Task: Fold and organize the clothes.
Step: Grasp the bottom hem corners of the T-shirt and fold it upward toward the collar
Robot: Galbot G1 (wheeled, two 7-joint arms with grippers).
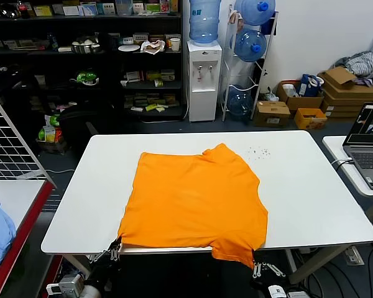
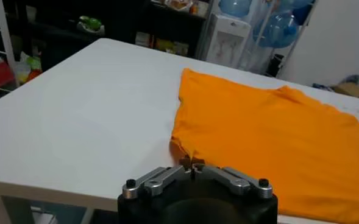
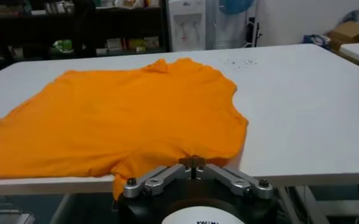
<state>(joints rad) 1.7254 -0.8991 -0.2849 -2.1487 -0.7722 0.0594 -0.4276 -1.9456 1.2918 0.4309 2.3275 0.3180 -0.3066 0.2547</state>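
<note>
Orange T-shirt (image 1: 196, 202) lying flat, plain side up, on the white table (image 1: 311, 186), its near side reaching the table's front edge. The left gripper (image 1: 114, 249) and right gripper (image 1: 256, 261) have their fingers clenched on the near hem corner and the near sleeve respectively, the sleeve hanging off the edge. Judged step: start of a fold; the next move calls for lifting both held spots evenly and carrying them toward the shirt's far side.

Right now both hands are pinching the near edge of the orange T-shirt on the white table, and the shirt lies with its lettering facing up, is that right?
Not quite. No lettering shows on the orange T-shirt; its upper side is plain in the head view. The rest stands: left hand and right hand pinch its near edge at the white table front.
</note>
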